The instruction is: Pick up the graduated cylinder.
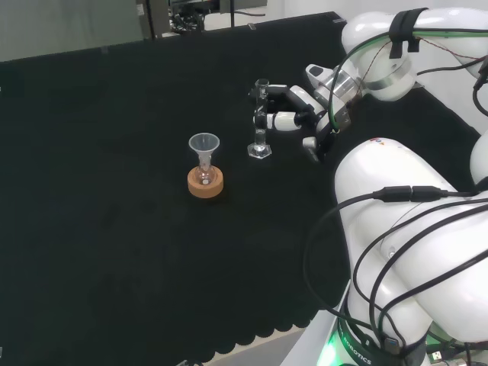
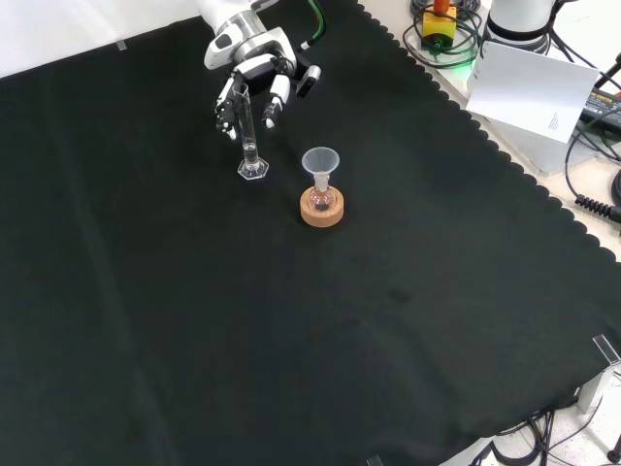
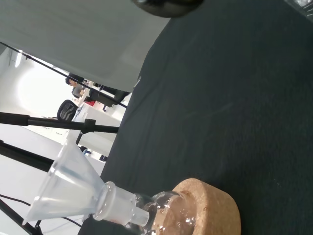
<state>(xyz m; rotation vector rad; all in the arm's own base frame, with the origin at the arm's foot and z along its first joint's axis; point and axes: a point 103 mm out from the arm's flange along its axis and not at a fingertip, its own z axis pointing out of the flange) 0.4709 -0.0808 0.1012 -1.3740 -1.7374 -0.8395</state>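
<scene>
Clear glass graduated cylinder [image 1: 260, 122] — slender, upright on its hexagonal foot, standing on the black-clothed desk [image 1: 114, 229]. In the head view it stands just left of the arm's white links; in the front view it sits near the top of the cloth, left of and a little beyond the funnel.

Robot hand [image 1: 293, 114] — black and white, set at the cylinder's upper half. Its fingers [image 2: 273, 102] reach down on either side of the tube in the front view, partly curled around it but not plainly closed; whether any of them touches the glass cannot be told. The foot appears to rest on the cloth.

Small round flask [image 2: 321, 197] — clear, seated in a cork ring stand [image 1: 206, 183], with a clear funnel [image 2: 320, 162] in its neck. Near the cylinder, apart from it.

Step in hand, as judged: the grasp itself — the approach looks complete, the lift not yet begun.

Next move calls for: the fingers closing onto the tube while it stays upright, then a straight vertical lift, so the foot clears the cloth without tipping toward the funnel and flask close by.
</scene>
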